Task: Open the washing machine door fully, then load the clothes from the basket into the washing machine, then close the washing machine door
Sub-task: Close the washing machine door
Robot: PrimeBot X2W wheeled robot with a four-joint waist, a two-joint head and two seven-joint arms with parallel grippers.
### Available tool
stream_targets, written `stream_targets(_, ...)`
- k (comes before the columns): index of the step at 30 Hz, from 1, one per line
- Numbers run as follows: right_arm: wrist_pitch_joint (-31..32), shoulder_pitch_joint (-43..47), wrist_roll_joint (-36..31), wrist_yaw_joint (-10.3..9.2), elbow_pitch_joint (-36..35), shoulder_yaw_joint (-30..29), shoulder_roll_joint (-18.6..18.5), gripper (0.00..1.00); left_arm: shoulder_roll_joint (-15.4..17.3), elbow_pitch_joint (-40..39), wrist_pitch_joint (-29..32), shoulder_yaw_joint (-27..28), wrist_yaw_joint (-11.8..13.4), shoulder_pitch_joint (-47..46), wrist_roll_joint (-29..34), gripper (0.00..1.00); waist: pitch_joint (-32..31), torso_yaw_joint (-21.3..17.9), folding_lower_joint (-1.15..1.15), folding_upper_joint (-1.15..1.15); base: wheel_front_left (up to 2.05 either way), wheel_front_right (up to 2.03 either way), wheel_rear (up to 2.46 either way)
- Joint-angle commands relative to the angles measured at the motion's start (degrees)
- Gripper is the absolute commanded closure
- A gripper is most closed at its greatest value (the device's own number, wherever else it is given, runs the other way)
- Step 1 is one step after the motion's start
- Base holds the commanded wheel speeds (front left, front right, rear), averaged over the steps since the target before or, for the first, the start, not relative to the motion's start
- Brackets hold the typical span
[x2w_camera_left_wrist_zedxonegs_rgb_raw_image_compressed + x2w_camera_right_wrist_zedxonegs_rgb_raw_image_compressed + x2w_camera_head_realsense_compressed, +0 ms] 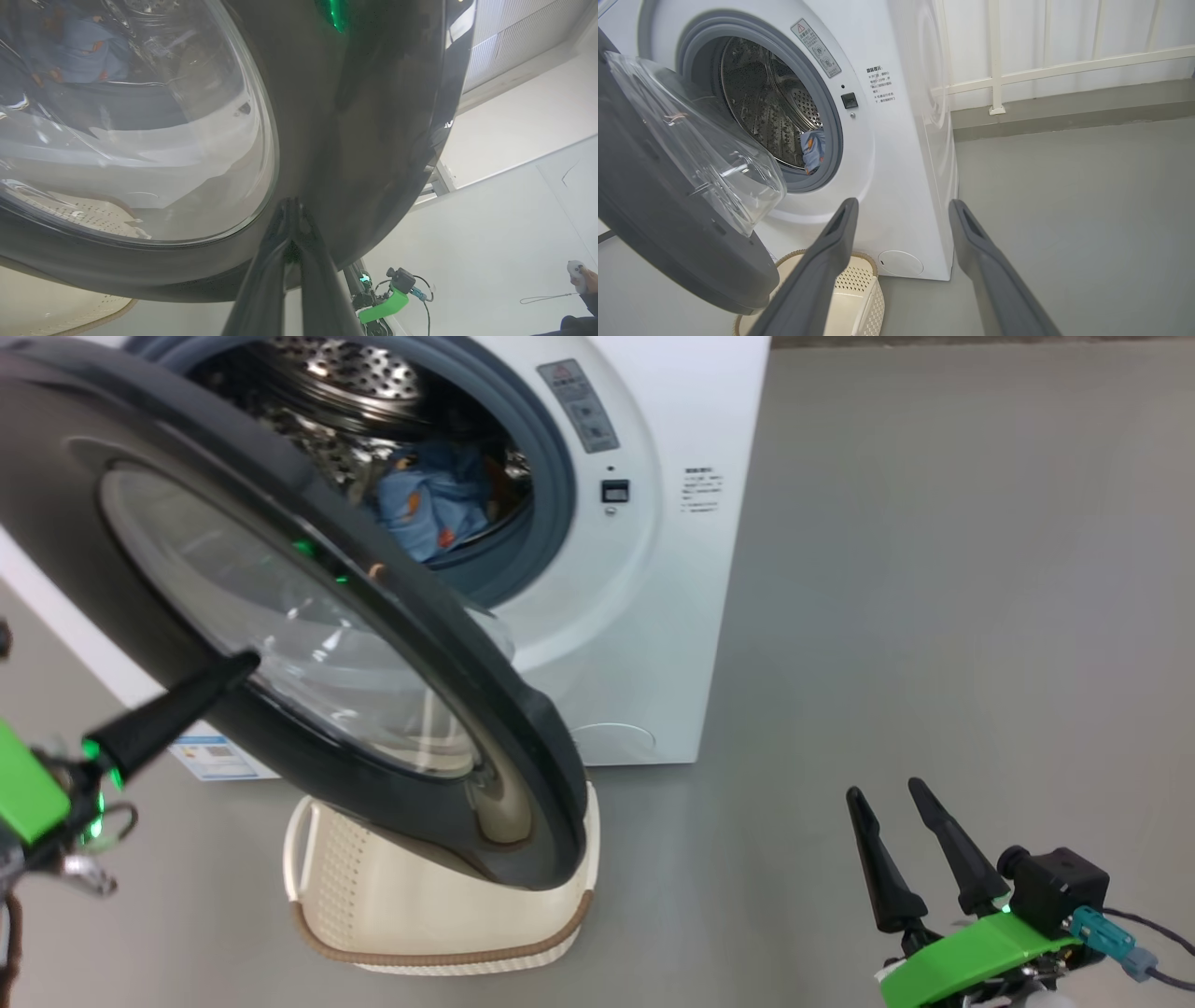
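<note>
The washing machine door (280,616) is made of a glossy black rim around a clear, smooth glass bowl. The washing machine (653,579) is clad in smooth white panels, with a drum (359,378) of shiny perforated steel and a seal (553,476) of matt grey rubber. The clothes (434,504) are seen as soft blue cloth, and the basket (345,877) is moulded in cream perforated plastic with a brown woven-look rim.

A smooth grey floor (934,569) is seen, evenly lit. Behind it, a white wall (1064,28) is crossed by white rails (1064,68), and a grey skirting strip (1064,105) is set along its foot.
</note>
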Motion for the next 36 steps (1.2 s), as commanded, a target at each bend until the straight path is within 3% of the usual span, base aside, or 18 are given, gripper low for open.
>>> stream_targets(1, -0.43, -0.03, -0.74, 0.09, -1.43, 1.29, -0.39, 0.00, 3.00, -1.70, -0.34, 2.75, -0.18, -0.62, 0.45, 1.00, -0.62, 0.88, 0.00, 0.00, 0.00, 0.00, 0.00)
stream_targets(2, -0.43, 0.12, -0.70, 0.09, -1.44, 1.25, -0.48, 0.00, 3.07, -1.97, -0.88, 2.93, -0.18, 0.47, 0.60, 1.00, -0.74, 1.19, 0.00, 0.00, 0.00, 0.00, 0.00)
stream_targets(5, -0.43, 0.42, -0.60, 0.09, -1.54, 1.25, -0.66, 0.00, 3.13, -2.31, -2.87, 3.84, -0.18, 3.70, 0.77, 0.77, -0.94, 1.90, 0.00, 0.00, 0.00, 0.00, 0.00)
stream_targets(7, -0.43, 0.57, -0.54, 0.09, -1.60, 1.35, -0.78, 0.00, 3.26, -2.41, -4.46, 4.02, -0.18, 5.80, 1.56, 0.54, -1.08, 2.18, 0.00, 0.00, 0.00, 0.00, 0.00)
stream_targets(8, -0.43, 0.67, -0.51, 0.09, -1.63, 1.37, -0.83, 0.00, 3.34, -2.44, -5.23, 4.02, -0.18, 6.92, 1.89, 0.35, -1.12, 2.32, 0.00, 0.00, 0.00, 0.00, 0.00)
stream_targets(9, -0.43, 0.75, -0.47, 0.09, -1.65, 1.38, -0.89, 0.00, 3.46, -2.50, -6.02, 3.93, -0.18, 8.01, 2.28, 0.02, -1.13, 2.43, 0.00, 0.00, 0.00, 0.00, 0.00)
stream_targets(19, -0.43, 0.57, -0.03, 0.09, -1.51, 1.96, -1.52, 0.00, 6.27, -0.22, -20.43, -2.10, -0.18, 16.22, 9.55, 0.00, -0.67, 2.34, 0.00, 0.00, 0.00, 0.00, 0.00)
stream_targets(36, -0.43, 1.70, 0.14, 0.09, -1.20, 1.91, -2.62, 0.00, 9.62, 5.21, -51.18, -17.46, -0.18, 22.65, 10.97, 0.00, -1.33, -0.94, 0.00, 0.00, 0.00, 0.00, 0.00)
